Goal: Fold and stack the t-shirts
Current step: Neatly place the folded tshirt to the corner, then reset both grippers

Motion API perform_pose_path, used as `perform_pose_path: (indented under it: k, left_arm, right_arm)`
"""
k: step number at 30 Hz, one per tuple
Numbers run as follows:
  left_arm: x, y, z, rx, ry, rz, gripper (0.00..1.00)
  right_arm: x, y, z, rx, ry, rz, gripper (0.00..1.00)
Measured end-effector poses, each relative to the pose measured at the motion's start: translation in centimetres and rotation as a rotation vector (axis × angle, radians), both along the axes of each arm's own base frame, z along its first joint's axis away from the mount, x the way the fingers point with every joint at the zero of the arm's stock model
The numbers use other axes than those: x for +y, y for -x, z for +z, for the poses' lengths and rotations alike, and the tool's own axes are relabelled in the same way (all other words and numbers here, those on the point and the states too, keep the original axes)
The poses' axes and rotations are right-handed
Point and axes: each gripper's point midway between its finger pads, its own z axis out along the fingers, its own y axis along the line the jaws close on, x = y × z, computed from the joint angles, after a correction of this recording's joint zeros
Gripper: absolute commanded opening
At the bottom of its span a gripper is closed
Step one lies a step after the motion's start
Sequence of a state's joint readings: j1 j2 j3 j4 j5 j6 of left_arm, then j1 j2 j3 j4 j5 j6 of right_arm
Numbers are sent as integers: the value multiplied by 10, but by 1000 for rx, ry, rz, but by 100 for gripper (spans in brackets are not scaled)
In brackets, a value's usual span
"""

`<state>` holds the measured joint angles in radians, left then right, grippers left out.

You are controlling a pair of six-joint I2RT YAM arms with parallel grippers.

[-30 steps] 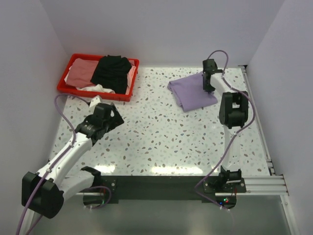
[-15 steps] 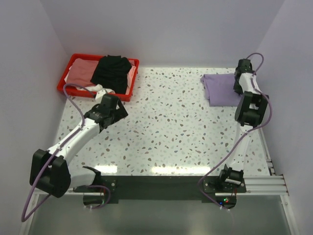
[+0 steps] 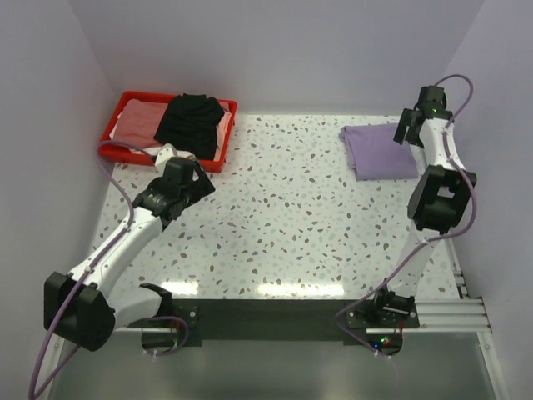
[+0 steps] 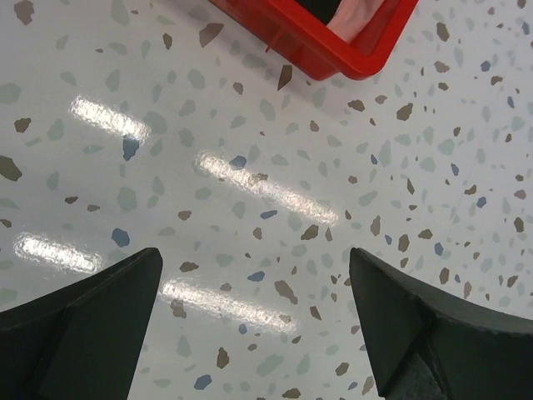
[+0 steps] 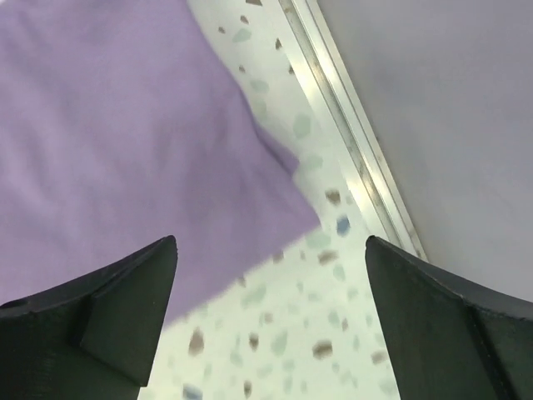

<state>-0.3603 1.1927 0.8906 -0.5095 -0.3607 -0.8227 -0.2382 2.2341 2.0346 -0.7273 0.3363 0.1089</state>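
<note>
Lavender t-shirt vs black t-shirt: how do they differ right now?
The lavender t-shirt is folded into a flat rectangle; the black t-shirt is a crumpled heap. The lavender t-shirt lies alone on the table, far right; the black t-shirt sits in the red tray, far left, on top of a salmon pink t-shirt. Both are plain single-colour cloth.

Pale walls (image 3: 275,50) are enclosing a speckled terrazzo table (image 3: 291,217), whose glossy surface is reflecting streaks of overhead light (image 3: 300,289).
</note>
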Motion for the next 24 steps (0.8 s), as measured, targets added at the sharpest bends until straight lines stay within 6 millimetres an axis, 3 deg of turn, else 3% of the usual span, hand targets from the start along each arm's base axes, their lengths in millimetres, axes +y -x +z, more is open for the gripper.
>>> perform_pose_path:
  k: [2,3,7,9,11,13,15,18,20,22,24]
  left_arm:
    - [1,1,13,-41,8,-4,100]
    - [1,2,20,-64,12,-9,100]
    - [2,2,49,-166,31,-25,100]
    - [4,5,63,-228,40,-35,100]
    - [6,8,73,-295,48,-44,100]
    - [8,14,75,-345,57,-47,100]
    - [11,19,70,-366,58,-49,100]
    - [12,24,54,-357,50,-59,100]
    - [12,27,41,-333,45,-68,100]
    - [12,29,32,-315,41,-70,100]
    - [12,30,28,-306,38,-70,100]
  right_arm:
    - [12,18,37,-67,-18,11,99]
    - [20,29,69,-142,-29,15,99]
    - [54,73,164,-455,-80,51,99]
    - [77,107,193,-615,-125,95,99]
    - [96,131,202,-715,-164,145,99]
    - [115,155,187,-759,-214,191,99]
    - [130,176,157,-737,-273,212,99]
    - [143,199,109,-668,-337,211,99]
    - [149,212,87,-640,-359,215,99]
    - [154,221,78,-635,-367,225,99]
    - [156,225,82,-656,-363,240,99]
